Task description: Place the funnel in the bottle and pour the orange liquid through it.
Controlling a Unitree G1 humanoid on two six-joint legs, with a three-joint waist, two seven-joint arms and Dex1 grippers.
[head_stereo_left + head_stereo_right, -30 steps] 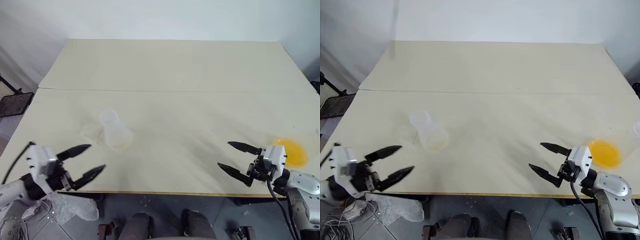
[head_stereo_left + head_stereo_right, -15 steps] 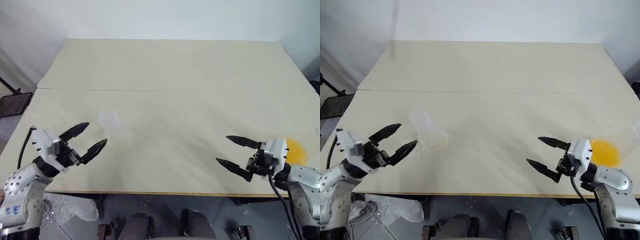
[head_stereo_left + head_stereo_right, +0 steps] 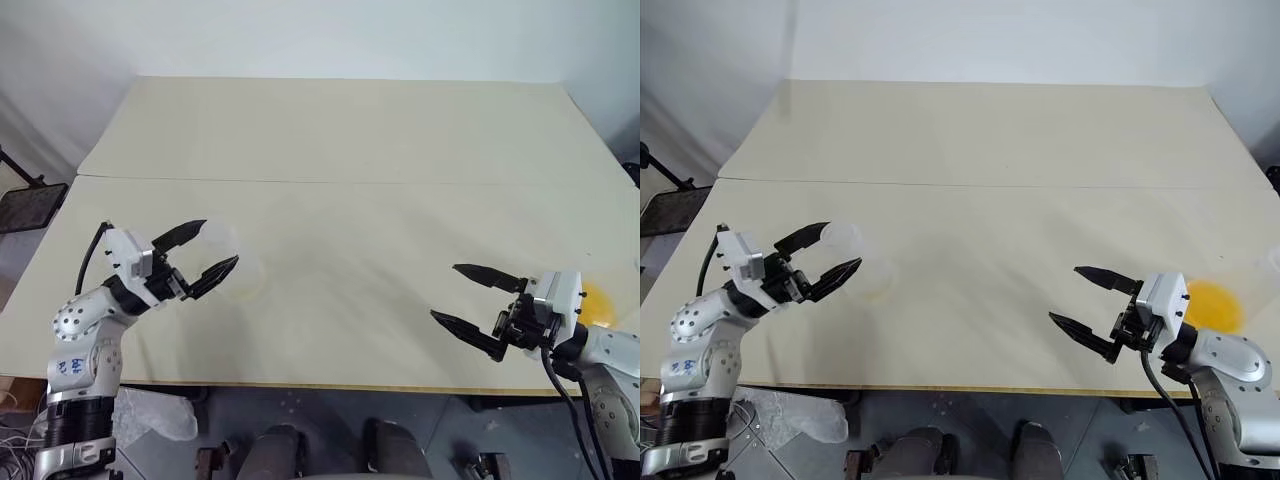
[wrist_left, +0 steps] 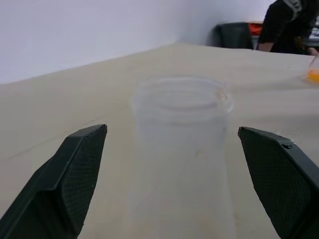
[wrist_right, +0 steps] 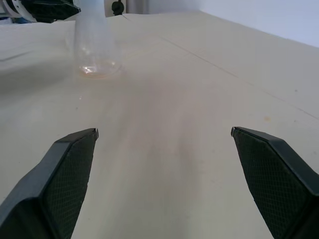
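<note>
The bottle [image 3: 244, 277], a clear conical flask, stands upright on the left half of the table [image 3: 350, 140]. My left gripper [image 3: 220, 244] is open, level with the bottle's neck [image 4: 182, 149], with a finger [image 4: 75, 174] on either side of the neck and not touching it. I cannot make out the funnel. The orange liquid [image 3: 1212, 303] lies at the table's right front, partly hidden behind my right wrist. My right gripper [image 3: 444, 292] hangs open and empty over bare table, left of the liquid and far from the bottle [image 5: 97, 45].
A seam [image 3: 400, 182] runs across the table from left to right. The table's front edge [image 3: 330, 385] lies just under both arms. A black object [image 3: 25, 205] stands off the table's left side. A person in dark clothes [image 4: 289, 25] is beyond the right end.
My left gripper has come forward and to the right, from the table's front left corner to the bottle's neck. My right gripper has risen a little. Both stayed open.
</note>
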